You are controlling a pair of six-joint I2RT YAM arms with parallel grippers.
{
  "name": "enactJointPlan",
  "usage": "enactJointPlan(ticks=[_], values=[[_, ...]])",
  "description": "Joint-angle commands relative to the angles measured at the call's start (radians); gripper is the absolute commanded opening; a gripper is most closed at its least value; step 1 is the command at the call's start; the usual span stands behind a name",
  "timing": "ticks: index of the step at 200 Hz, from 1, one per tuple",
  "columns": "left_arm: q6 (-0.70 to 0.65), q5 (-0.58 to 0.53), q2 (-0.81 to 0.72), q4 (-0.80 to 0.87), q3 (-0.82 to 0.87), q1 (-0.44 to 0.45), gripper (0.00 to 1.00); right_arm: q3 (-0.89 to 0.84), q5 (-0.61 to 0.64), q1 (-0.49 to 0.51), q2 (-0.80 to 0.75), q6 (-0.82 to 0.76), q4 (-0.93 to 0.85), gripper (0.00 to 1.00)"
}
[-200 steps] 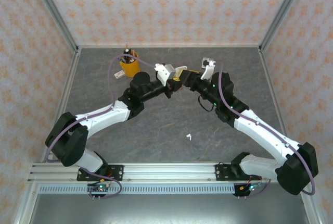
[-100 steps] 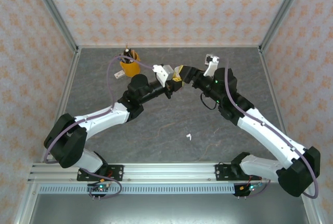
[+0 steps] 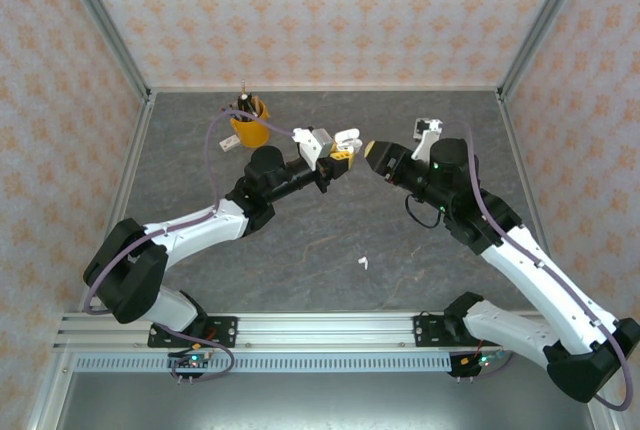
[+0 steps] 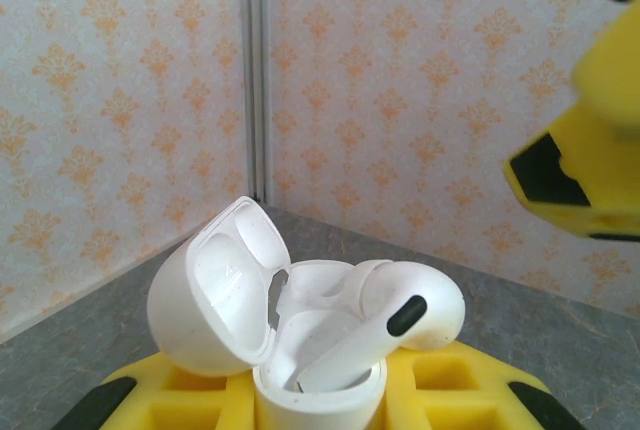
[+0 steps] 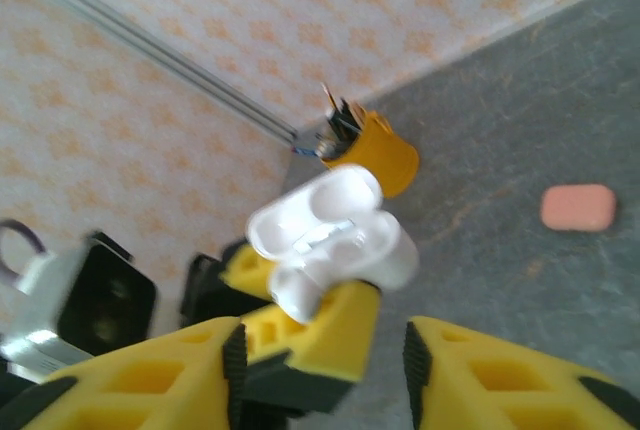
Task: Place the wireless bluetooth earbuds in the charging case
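Left pincer (image 3: 342, 150) clenched on the open charging case (image 4: 215, 310), white earbud (image 4: 400, 312) half-seated; right pincer (image 3: 372, 149), released, apparently should press it home.

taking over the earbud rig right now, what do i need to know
Left gripper: shut on the white charging case, lid open.
Right gripper: open, empty, a short way from the case.
Done: one white earbud lies in the case's mouth, tilted, not seated.
A small white piece, probably another earbud, lies on the table near the arms.
Left to do: press the first bud home, then fetch the loose one.
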State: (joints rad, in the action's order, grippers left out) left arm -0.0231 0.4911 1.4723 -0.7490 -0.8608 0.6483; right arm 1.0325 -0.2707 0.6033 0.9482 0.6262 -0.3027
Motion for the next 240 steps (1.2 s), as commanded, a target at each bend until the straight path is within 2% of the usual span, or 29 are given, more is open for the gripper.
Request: enactJointPlan(ticks=[1,22,47,240], values=[[0.001,0.009,-0.032,-0.053,0.004,0.010,0.00,0.030,-0.039,-0.001,0.007,0.046,-0.100,0.25],[0.004,0.010,-0.032,-0.052,0.004,0.010,0.00,0.037,-0.077,0.000,0.028,0.051,-0.102,0.11],[0.007,0.013,-0.030,-0.050,0.003,0.010,0.00,0.058,-0.097,0.000,0.065,0.045,-0.097,0.04],[0.022,0.032,-0.010,-0.058,0.000,0.010,0.00,0.208,-0.137,0.001,0.223,-0.004,-0.079,0.03]])
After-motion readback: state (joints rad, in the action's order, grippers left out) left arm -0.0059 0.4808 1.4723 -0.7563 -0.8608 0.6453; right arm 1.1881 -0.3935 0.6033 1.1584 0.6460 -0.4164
